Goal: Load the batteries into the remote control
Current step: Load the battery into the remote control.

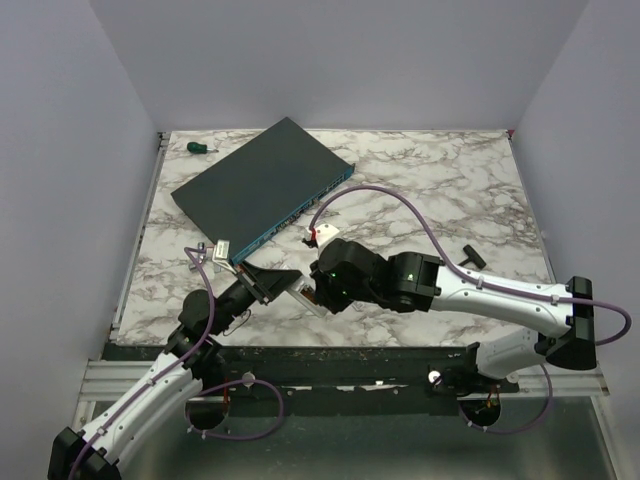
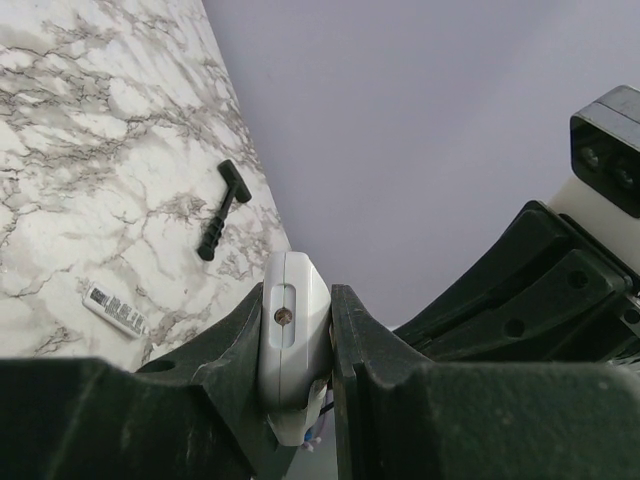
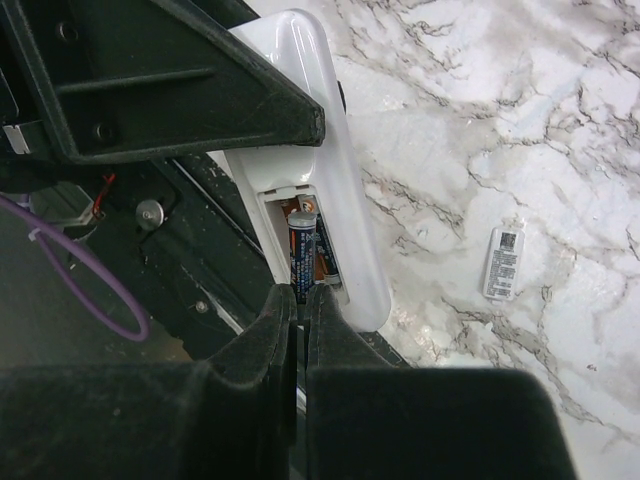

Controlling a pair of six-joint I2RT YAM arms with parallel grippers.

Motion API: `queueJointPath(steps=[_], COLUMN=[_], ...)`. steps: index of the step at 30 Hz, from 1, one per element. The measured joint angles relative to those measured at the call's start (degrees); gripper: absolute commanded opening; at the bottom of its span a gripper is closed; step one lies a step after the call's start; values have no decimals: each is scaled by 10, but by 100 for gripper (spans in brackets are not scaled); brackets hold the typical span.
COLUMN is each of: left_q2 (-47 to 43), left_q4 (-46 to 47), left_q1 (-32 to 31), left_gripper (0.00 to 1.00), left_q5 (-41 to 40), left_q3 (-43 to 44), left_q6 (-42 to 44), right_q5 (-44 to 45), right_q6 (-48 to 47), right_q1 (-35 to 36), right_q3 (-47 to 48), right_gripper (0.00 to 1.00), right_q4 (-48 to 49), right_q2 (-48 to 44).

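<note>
Left claw (image 2: 297, 305) clamps remote control (image 3: 345, 200), right claw (image 3: 300, 300) touches battery (image 3: 300, 250), dark box (image 1: 260, 185) behind.

Soft, even light comes from above onto the marble surface (image 1: 480, 170); shadows are faint. My close-up views show my jaws dark and blurry. The remote control (image 3: 360, 240) shines a bit.

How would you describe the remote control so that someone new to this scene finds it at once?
Find the big dark flat box on the marble table; in front of its near corner the two arms meet. Clamped in the left gripper there is the remote control: the only slim white handset, held off the table, its open back showing a battery.
</note>
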Motion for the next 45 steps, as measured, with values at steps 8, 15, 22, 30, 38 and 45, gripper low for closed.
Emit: queueJointPath(steps=[8, 15, 22, 30, 38, 45], left_q2=[0, 0, 0, -2, -3, -3], left_q4=[-5, -5, -11, -16, -18, -19], left_q1=[0, 0, 0, 0, 1, 1], left_gripper=[0, 0, 0, 0, 0, 0], left_q5=[-7, -7, -8, -8, -8, -8], left_q3=[0, 0, 0, 0, 0, 0], left_q6=[-1, -4, -5, -5, -7, -7], right_q5=[-12, -22, -22, -16, -11, -11], right_q6=[-10, -24, -31, -35, -35, -40], right_q1=[0, 0, 0, 0, 0, 0], right_q3=[2, 3, 6, 14, 21, 22], right_gripper=[1, 1, 1, 12, 22, 25], right_q4=[-2, -3, -4, -12, -17, -17], right_q2=[9, 17, 35, 41, 46, 47])
